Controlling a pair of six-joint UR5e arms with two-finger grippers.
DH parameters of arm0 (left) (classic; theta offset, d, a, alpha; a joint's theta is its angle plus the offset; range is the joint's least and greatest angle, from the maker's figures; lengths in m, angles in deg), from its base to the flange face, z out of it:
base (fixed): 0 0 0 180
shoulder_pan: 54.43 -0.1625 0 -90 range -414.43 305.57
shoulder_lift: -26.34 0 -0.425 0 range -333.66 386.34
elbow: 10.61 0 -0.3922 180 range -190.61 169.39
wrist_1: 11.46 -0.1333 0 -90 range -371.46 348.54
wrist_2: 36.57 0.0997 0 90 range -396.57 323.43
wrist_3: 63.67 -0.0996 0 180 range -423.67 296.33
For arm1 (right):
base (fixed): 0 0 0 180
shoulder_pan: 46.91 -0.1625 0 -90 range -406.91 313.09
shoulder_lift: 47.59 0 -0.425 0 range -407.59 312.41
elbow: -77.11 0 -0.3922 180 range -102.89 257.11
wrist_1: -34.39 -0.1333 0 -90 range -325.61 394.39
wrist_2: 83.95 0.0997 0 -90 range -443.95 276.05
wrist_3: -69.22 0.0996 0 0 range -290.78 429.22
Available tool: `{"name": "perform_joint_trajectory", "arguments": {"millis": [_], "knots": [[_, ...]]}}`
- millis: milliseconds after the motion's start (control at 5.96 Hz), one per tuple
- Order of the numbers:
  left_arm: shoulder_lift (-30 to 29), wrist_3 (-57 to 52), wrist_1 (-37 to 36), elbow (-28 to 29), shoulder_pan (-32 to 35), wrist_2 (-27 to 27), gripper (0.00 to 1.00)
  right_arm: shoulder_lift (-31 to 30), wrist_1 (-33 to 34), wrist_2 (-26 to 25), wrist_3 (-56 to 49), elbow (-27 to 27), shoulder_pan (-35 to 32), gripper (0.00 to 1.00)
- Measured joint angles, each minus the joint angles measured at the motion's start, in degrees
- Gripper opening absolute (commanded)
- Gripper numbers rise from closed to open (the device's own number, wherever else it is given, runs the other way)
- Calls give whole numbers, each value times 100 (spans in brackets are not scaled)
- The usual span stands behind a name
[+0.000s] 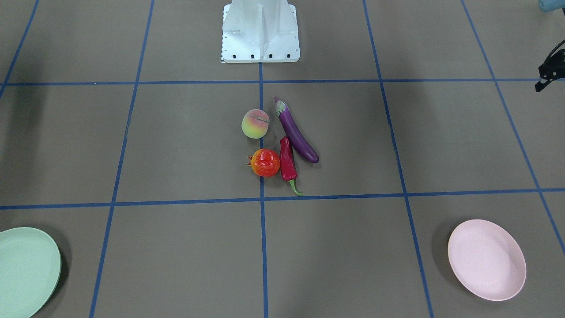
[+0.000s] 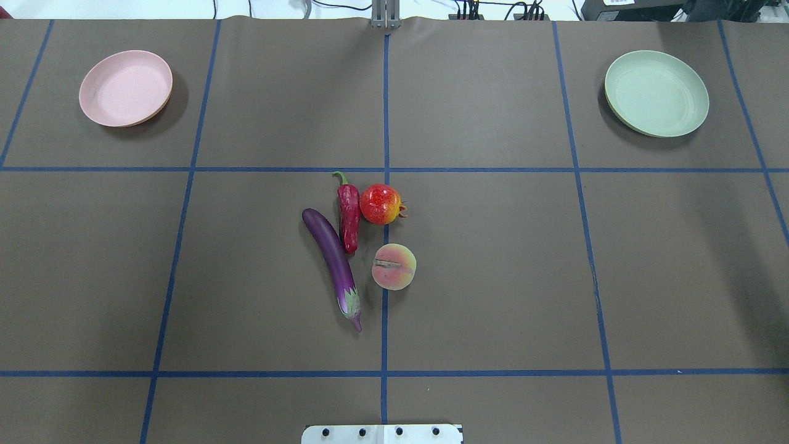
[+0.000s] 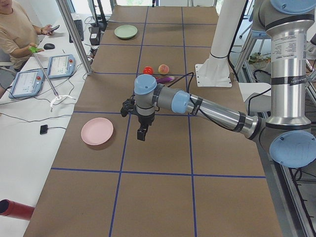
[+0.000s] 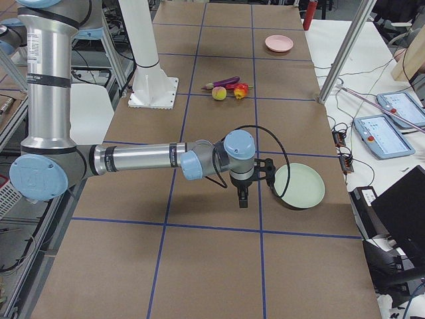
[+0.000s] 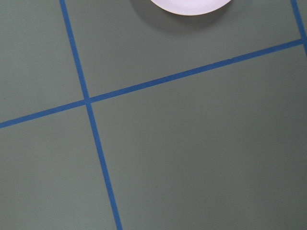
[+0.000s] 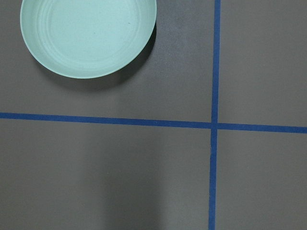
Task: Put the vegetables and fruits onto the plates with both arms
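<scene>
Left gripper (image 3: 141,136) hangs beside the pink plate (image 3: 97,131), right gripper (image 4: 244,199) beside the green plate (image 4: 302,186) (jaws: can't tell). The eggplant (image 2: 335,256) lies well away from both.

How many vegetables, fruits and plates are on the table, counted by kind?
Vegetables: 2, eggplant and chili pepper.
Fruits: 2, peach and pomegranate.
Plates: 2, pink plate and green plate.
Total: 6.
</scene>
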Motion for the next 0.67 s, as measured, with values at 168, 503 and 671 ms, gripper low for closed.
{"name": "perform_joint_trajectory", "arguments": {"millis": [168,503,671], "knots": [[44,37,67,-67,-3,-30,100,6,-5,-5,5,0,10,100],[179,53,201,-90,-6,-34,100,51,-10,-38,52,-26,108,100],[223,54,221,-63,-4,-41,100,61,-17,-39,67,-32,147,100]]}}
